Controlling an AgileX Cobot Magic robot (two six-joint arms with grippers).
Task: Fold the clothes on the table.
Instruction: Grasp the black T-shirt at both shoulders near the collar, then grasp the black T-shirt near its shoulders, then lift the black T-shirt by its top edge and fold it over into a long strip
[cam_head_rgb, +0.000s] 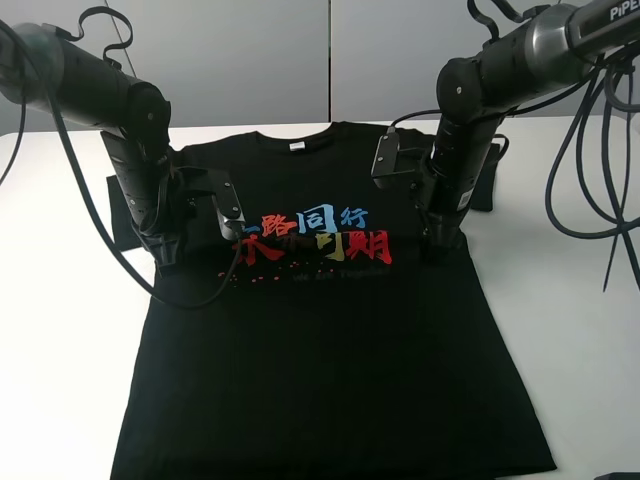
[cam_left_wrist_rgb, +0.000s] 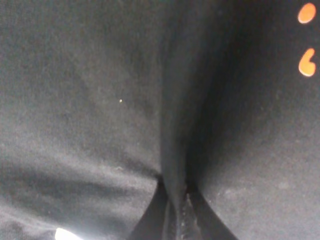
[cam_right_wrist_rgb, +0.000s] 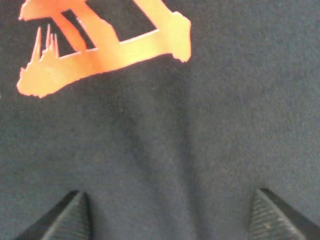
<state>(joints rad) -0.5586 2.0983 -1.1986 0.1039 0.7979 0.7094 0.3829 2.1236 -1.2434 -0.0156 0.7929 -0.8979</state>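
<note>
The black T-shirt lies flat and face up on the white table, collar toward the far edge and hem toward the camera. The left gripper stands on the shirt's left chest, just beside the print, near the side seam below the sleeve. In the left wrist view its jaws are drawn close together and pinch a narrow raised ridge of black cloth, with the left gripper at the foot of that ridge. The right gripper comes down at the other end of the print. In the right wrist view its 2 fingertips are spread wide over smooth cloth, holding nothing; whether they touch the shirt cannot be told.

The printed characters run in 2 rows between the grippers, in red, blue and yellow, with small red dots below. Black cables hang beside the right arm, above the bare tabletop.

The cloth is matte, finely woven cotton with soft creases; the fingertip pads are dark and ribbed.
</note>
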